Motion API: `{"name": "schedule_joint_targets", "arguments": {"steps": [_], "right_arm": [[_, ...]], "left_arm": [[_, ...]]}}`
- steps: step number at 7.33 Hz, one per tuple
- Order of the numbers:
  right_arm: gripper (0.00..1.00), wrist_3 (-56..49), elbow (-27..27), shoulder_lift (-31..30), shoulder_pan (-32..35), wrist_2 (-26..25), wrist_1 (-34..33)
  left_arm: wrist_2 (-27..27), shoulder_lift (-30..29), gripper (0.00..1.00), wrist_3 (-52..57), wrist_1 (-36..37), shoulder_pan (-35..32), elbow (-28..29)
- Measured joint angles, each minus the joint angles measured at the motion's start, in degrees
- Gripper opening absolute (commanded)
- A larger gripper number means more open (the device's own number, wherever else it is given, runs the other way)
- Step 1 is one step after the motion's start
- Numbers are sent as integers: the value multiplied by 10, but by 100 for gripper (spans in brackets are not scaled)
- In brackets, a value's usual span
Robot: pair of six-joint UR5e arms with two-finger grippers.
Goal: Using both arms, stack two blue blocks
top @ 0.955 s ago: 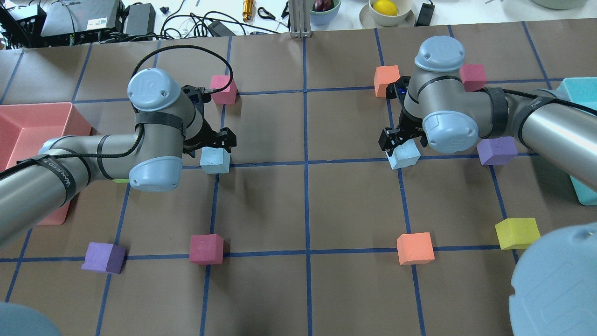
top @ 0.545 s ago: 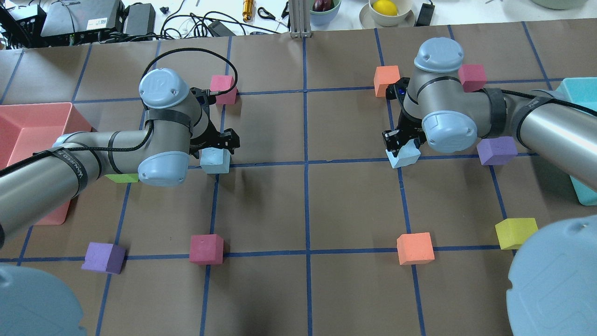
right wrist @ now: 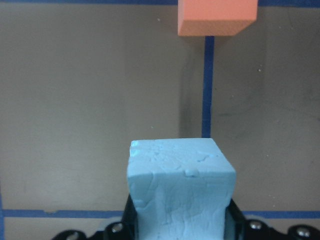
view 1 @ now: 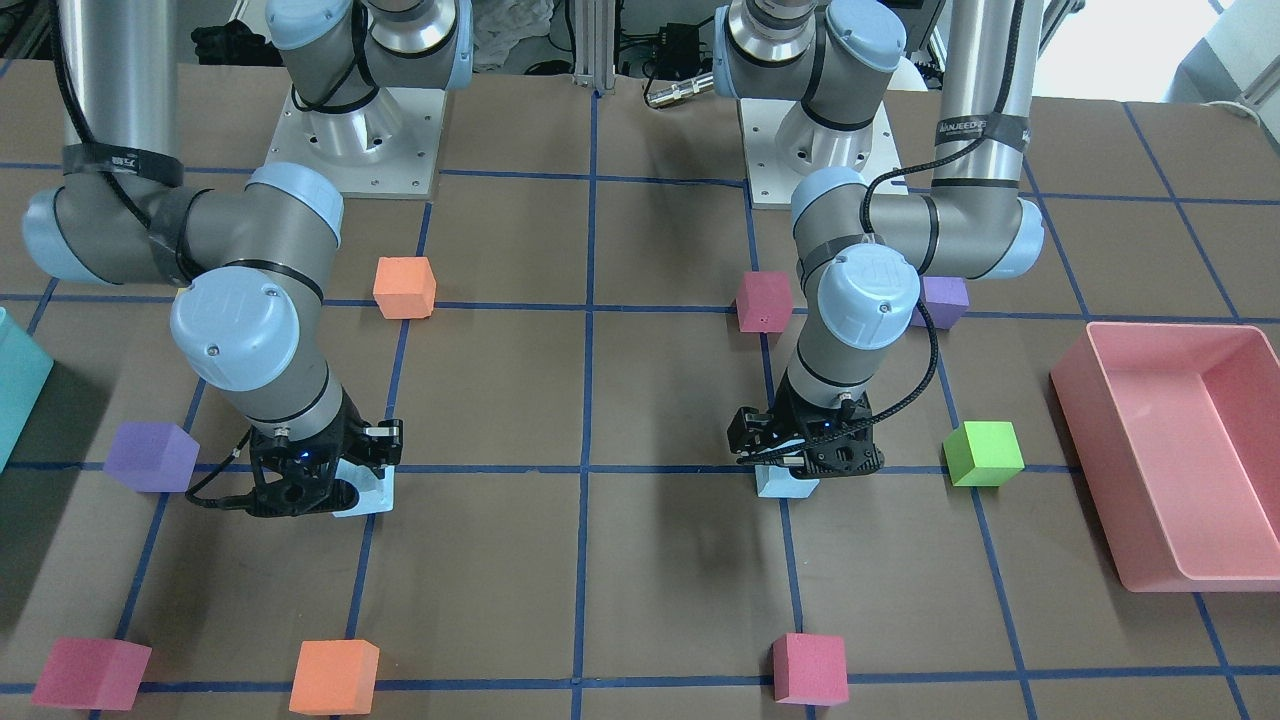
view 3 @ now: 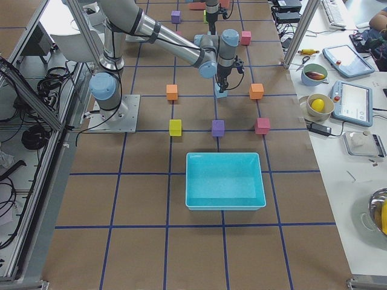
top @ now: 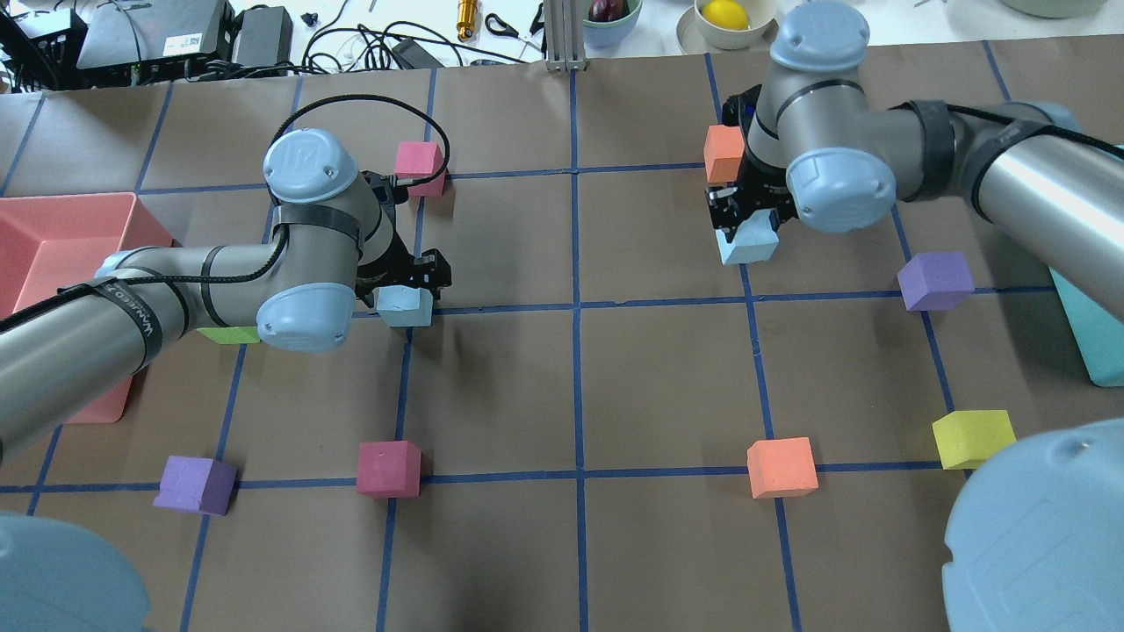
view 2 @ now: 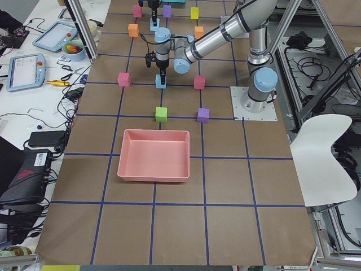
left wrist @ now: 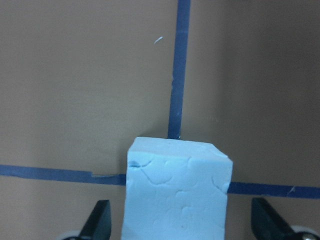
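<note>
Blue block (left wrist: pixel 179 192) sat on surface (top: pixel 659 386) where tape lines (left wrist: pixel 179 75) crossed, L hand (left wrist: pixel 182 222) spread wide either side w/o touching, while 2nd blue block (right wrist: pixel 180 195) was pinched in R hand (right wrist: pixel 179 225), near orange cube (right wrist: pixel 217 16) but not touching it.

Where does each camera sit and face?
Front-facing: across the table, facing robot; left arm on right.
Overhead: behind robot, looking down; both arms.
Exterior left: table's end; left arm near.
Exterior right: other end; right arm near.
Left wrist: down on left blue block, fingers apart.
Right wrist: onto gripped right blue block.
Shared: overhead shows both blocks too.
</note>
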Motion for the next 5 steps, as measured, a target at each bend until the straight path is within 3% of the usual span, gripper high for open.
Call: {"name": "schedule_joint_targets", "arguments": {"steps": [1, 2, 3, 4, 5], "right_arm": [[0, 48, -66, 38, 24, 8, 19], [0, 96, -124, 80, 47, 11, 27], [0, 136, -172, 120, 65, 12, 29], [0, 154, -207, 153, 80, 12, 29], [0, 160, -234, 178, 88, 14, 28]], "left_arm": [[-2, -2, 70, -1, -5, 0, 0], [-4, -3, 62, -2, -7, 0, 1], [-5, -4, 43, -3, -8, 0, 1], [-4, -3, 11, -1, -8, 0, 2], [-3, -2, 3, 2, -8, 0, 3]]}}
